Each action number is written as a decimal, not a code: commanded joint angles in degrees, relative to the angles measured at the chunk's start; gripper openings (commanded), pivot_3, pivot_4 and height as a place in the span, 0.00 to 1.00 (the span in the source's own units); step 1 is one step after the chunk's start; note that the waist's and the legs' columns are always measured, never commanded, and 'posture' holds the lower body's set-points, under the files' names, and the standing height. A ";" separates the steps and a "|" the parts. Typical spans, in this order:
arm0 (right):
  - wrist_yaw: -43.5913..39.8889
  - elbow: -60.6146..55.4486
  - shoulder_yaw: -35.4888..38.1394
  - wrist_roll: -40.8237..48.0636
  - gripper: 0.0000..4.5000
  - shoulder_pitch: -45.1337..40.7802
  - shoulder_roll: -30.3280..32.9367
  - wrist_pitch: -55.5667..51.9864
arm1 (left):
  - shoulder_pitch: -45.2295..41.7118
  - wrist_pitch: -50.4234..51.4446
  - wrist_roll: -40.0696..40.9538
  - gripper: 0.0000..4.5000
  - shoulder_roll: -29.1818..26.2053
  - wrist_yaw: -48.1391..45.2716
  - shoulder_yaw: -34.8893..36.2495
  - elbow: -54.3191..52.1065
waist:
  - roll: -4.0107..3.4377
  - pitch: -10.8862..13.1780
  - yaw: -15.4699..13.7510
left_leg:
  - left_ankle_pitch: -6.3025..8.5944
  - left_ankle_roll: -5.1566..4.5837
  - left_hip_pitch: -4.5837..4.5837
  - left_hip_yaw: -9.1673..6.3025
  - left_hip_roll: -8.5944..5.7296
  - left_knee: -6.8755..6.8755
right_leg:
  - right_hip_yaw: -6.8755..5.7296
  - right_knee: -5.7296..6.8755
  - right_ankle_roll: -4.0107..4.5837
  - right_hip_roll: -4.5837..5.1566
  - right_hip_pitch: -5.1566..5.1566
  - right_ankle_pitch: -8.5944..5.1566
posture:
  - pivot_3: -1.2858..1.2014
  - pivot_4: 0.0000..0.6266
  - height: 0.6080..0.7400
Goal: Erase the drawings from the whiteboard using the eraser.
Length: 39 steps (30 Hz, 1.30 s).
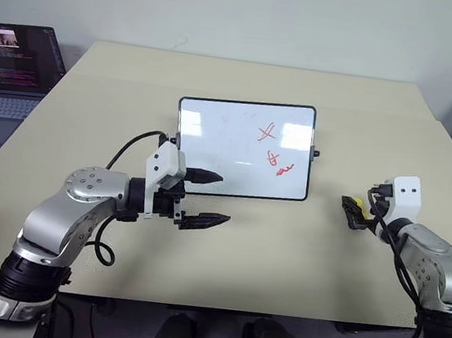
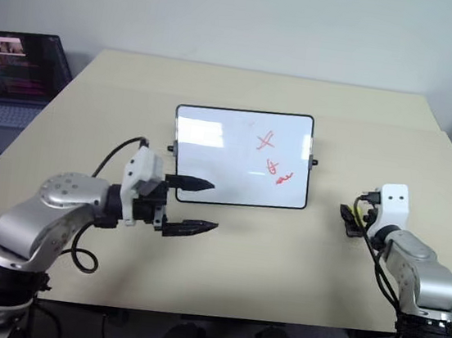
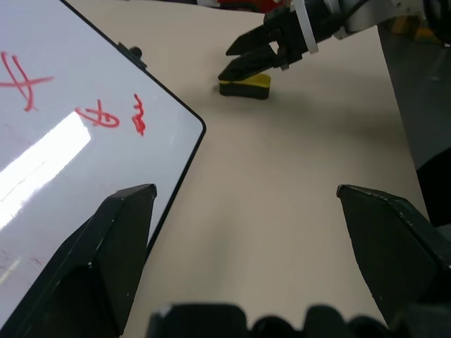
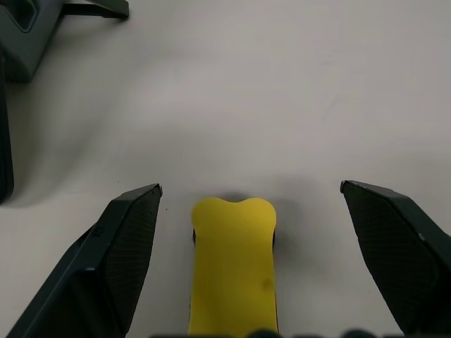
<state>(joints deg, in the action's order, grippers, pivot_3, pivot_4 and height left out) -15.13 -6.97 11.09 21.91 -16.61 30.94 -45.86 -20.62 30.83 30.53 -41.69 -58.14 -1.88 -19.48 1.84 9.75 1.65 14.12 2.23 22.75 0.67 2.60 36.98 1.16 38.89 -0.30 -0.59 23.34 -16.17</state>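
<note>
The whiteboard [image 1: 228, 149] lies in the middle of the table, glossy white with a thin black frame. Red drawings [image 1: 268, 131] sit on its right half: a cross, a loop and a squiggle [image 3: 99, 116]. My left gripper [image 1: 224, 198] is open at the board's near left corner, one finger over the board's edge, nothing between the fingers. The yellow eraser [image 4: 234, 264] with a dark underside lies on the table to the right of the board. My right gripper [image 4: 251, 186] is open around it, a finger on each side, neither touching it. The left wrist view shows this too [image 3: 244, 85].
The beige table [image 1: 281, 258] has bare surface in front of and beside the board. An open laptop [image 1: 11, 68] stands on a lower surface at the far left. A white wall runs behind the table.
</note>
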 commanded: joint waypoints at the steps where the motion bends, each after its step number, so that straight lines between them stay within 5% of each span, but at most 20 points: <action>1: -1.51 -0.48 1.68 0.28 0.99 -0.88 0.57 0.58 | -1.43 -0.58 0.82 1.00 0.02 -0.34 1.04 -1.40 | 0.00 0.00 0.00 | 0.00 0.00 0.00 0.00 0.00 0.00 | 0.01 0.00 0.00 0.00 0.00 0.00 | 0.52 0.24 1.00; 19: -3.54 3.54 1.82 -1.39 0.99 -0.08 0.68 1.88 | -3.56 -1.36 -0.21 1.00 0.59 -1.53 0.26 0.30 | 0.00 0.00 0.02 | 0.00 0.00 -0.01 0.00 -0.01 0.01 | 0.01 0.02 0.00 0.00 0.00 0.00 | 0.52 0.24 1.00; 22: -3.49 3.91 2.11 -1.64 0.86 0.01 0.39 2.18 | -3.47 -1.29 -0.24 1.00 0.52 -1.73 0.31 0.32 | 0.00 0.00 0.02 | 0.00 0.00 -0.01 0.00 -0.01 0.01 | 0.02 0.02 0.01 0.00 0.00 0.00 | 0.52 0.24 1.00; 30: -3.65 4.46 1.98 -1.93 0.25 0.10 -0.29 2.46 | -2.90 -1.12 -0.38 1.00 0.56 -1.39 0.48 0.26 | 0.00 0.00 0.02 | 0.00 0.00 -0.01 0.00 -0.01 0.01 | 0.02 0.03 0.00 0.00 0.00 0.00 | 0.52 0.24 1.00; 39: -3.78 -2.97 2.14 -0.93 0.25 3.72 -1.61 1.74 | 4.71 4.15 1.49 1.00 0.84 6.86 5.67 -4.76 | 0.00 0.00 0.03 | 0.00 0.00 -0.02 -0.04 0.07 -0.01 | 0.02 0.05 0.01 0.00 0.00 0.00 | 0.52 0.24 1.00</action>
<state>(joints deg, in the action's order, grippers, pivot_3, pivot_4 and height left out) -18.68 -6.14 12.19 19.82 -13.39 29.75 -44.33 -15.99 34.64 30.77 -41.02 -53.38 0.97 -21.05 1.84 9.75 1.68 14.12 2.23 22.74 0.61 2.67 36.97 1.16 38.94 -0.30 -0.58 23.34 -16.17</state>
